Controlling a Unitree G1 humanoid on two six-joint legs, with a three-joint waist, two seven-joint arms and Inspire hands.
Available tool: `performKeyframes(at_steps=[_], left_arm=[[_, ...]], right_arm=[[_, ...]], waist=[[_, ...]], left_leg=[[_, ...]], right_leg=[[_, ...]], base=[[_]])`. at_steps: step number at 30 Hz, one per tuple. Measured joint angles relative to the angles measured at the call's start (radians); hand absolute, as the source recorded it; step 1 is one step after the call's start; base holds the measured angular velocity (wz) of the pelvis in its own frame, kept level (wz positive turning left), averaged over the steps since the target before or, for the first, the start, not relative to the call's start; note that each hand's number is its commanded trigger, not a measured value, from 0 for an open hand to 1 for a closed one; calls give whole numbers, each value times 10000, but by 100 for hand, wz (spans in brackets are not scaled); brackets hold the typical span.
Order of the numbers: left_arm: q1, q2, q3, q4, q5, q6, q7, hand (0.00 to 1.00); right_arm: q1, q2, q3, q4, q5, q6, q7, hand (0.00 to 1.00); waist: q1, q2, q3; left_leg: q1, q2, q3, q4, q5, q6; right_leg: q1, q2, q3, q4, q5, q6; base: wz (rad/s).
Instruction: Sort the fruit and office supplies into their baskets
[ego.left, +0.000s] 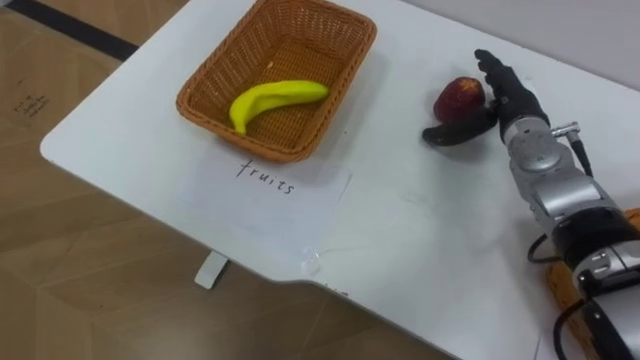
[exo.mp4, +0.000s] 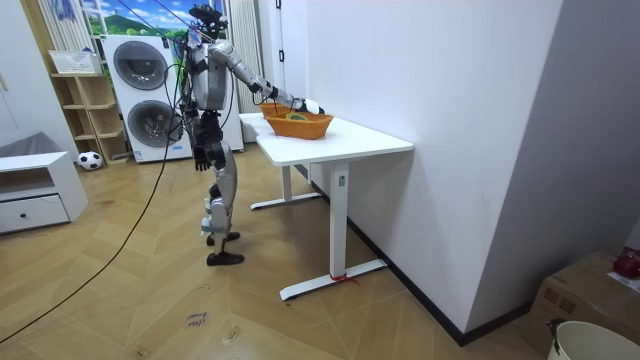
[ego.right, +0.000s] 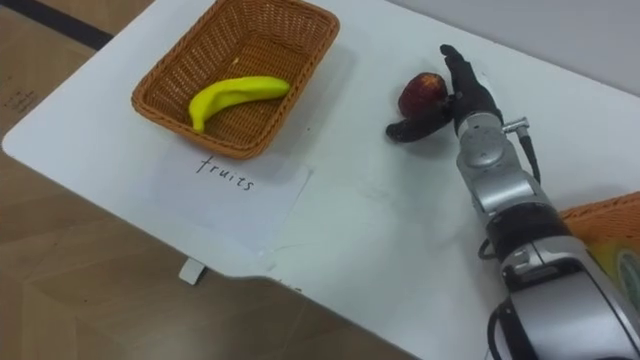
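A red apple lies on the white table, to the right of a brown wicker basket that holds a yellow banana. A paper sheet marked "fruits" lies in front of that basket. My right hand is open right beside the apple: its straight fingers stand along the apple's right side and its thumb reaches across the near side. Whether it touches the fruit I cannot tell. My left hand hangs by my side in the room view.
A second wicker basket sits at the table's right edge near my right forearm. The table's near edge runs diagonally, with wooden floor beyond it. I stand at the table's long side, washing machines behind me.
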Motion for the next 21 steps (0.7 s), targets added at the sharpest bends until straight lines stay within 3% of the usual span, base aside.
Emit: performKeyframes(at_steps=[8,20,21], left_arm=[[-9,9,-6,-38,21,-57,22,0],[-52,92,-390,21,-12,-1,-43,0],[-62,102,-393,37,-12,-2,-49,0]], right_arm=[[-447,-6,-70,529,5,-48,11,0],[-641,-42,-77,859,53,-219,720,0],[-646,-56,-74,874,56,-220,787,6]], waist=[[14,67,122],[-48,41,127],[-33,30,132]], left_leg=[[-163,21,11,55,1,-3],[-181,11,-27,74,7,-15],[-181,35,-26,74,8,-15]], right_leg=[[-146,33,8,18,43,-38],[-184,37,38,-4,43,-38],[-184,33,28,-4,43,-38]], base=[[0],[0],[0]])
